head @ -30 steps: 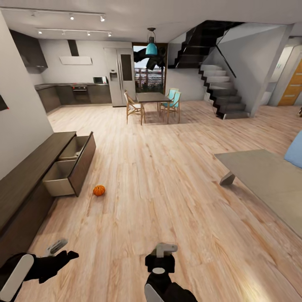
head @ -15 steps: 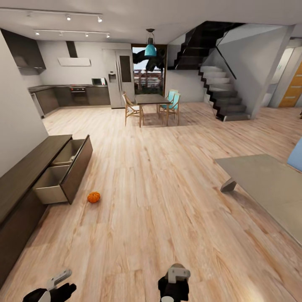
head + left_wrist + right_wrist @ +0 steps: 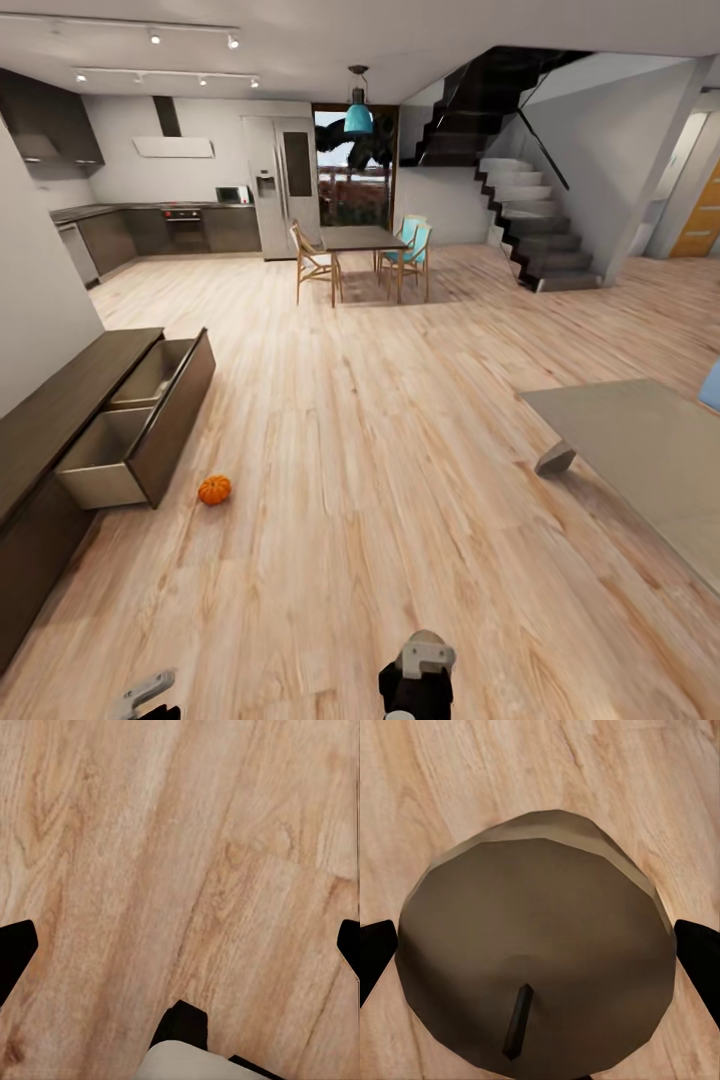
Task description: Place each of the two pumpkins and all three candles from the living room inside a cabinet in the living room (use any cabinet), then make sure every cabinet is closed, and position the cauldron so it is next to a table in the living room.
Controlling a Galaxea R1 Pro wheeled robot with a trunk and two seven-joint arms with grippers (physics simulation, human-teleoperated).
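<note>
I'm seeing the pumpkin [image 3: 214,490] lying on the floor ahead-left beside the open cabinet [image 3: 130,440] drawer, nearer my left gripper [image 3: 180,945], spread empty; the right gripper [image 3: 540,945] is probably holding a candle [image 3: 536,945].

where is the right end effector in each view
Head view: the right end effector is at the bottom edge, just right of centre, above the wood floor.
Right wrist view: its dark fingertips sit at both side edges, with a round brownish object bearing a dark stick between them.
Left wrist view: the left end effector is spread wide over planks.
Shared landmark: the pale wood floor.
</note>
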